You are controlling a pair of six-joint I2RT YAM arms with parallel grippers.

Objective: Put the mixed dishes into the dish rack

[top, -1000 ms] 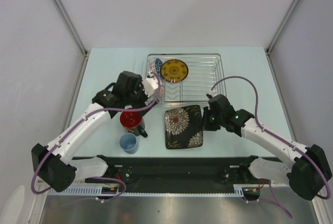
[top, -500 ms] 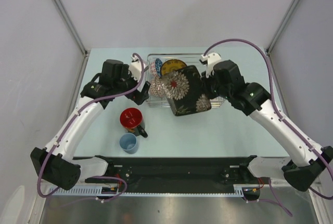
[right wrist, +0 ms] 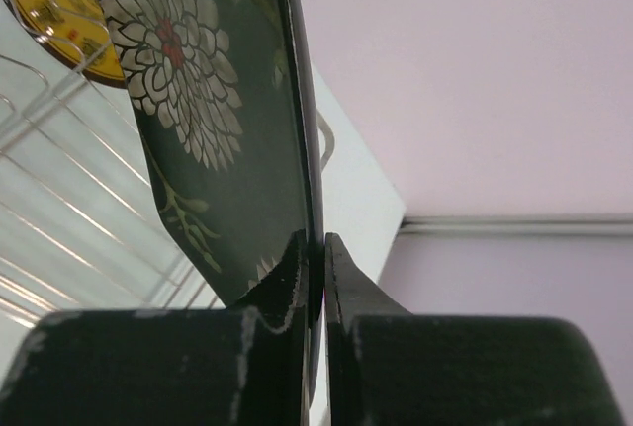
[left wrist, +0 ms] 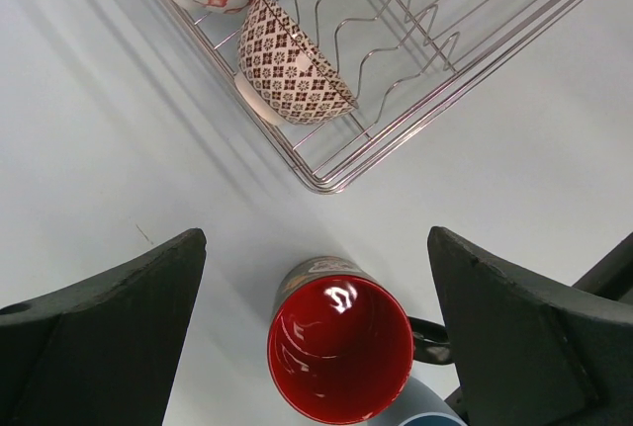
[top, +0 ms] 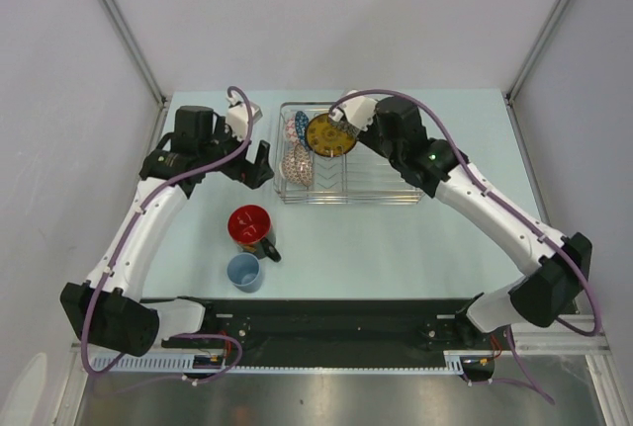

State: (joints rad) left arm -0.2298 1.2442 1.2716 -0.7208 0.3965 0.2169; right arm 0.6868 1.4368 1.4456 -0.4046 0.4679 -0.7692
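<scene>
Over the far side of the dish rack, the right fingers pinch the rim of the dark square plate, holding it on edge just beside the yellow round plate, which stands in the wires, with two small patterned bowls along the rack's left side. By my reading the job is a little past halfway: the dark plate needs seating, and the red mug and light-blue cup wait on the bench. Above the mug, the left fingers hover spread wide and empty.
</scene>
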